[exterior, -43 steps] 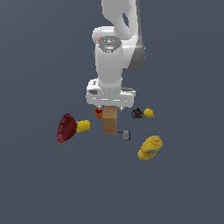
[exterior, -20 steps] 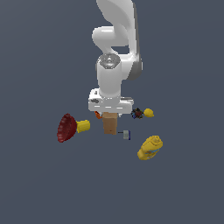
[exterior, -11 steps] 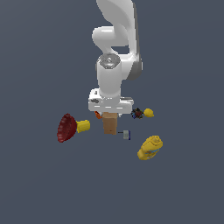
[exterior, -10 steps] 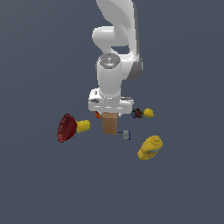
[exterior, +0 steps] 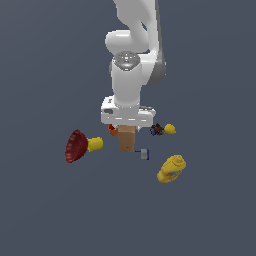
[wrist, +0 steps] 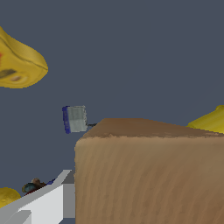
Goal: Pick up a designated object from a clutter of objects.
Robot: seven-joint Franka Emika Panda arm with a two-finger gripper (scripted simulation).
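The tan cardboard-like box [exterior: 127,138] stands upright mid-clutter, right under the pincer [exterior: 127,126], between the orange cup [exterior: 113,131] and a small grey-blue piece [exterior: 144,154]. It looks rigid, light and matte; the flat upper side faces suit gripping. Whether the pincer is clamping it cannot be told. The surface [exterior: 45,210] is featureless dark grey, with no room visible.

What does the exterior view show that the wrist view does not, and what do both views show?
Only the exterior view shows the whole white arm, the dark red bowl and the orange cup. Only the wrist view shows the box's top face close up and one white finger of the end effector beside it. Both show the brown box, the small grey-blue piece, the yellow cup and the yellow bottle.
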